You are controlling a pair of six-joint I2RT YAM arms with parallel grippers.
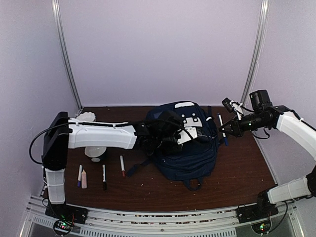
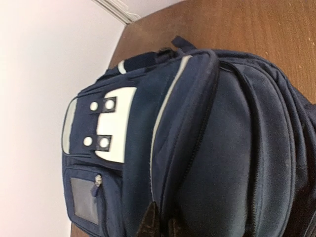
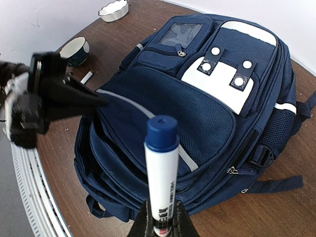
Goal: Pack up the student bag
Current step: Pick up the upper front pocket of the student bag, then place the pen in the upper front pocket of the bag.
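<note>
Navy bag [image 1: 197, 158] lies front-up in the middle of the table [image 1: 247, 177]; left gripper [image 2: 161, 224] is pinched shut on a fold near its zip, right gripper [image 3: 160, 222] clamps a blue-capped marker [image 3: 161, 168] alongside, so the fold probably needs lifting wide before the marker goes in.

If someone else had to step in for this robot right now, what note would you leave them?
Left hand: shut, pinching the student bag's front edge.
Right hand: shut on a blue-capped marker, raised beside the bag.
Bag lies flat mid-table; four pens lie loose to its left.
Done: marker in hand, bag gripped. Left: probably getting marker and pens inside.
</note>
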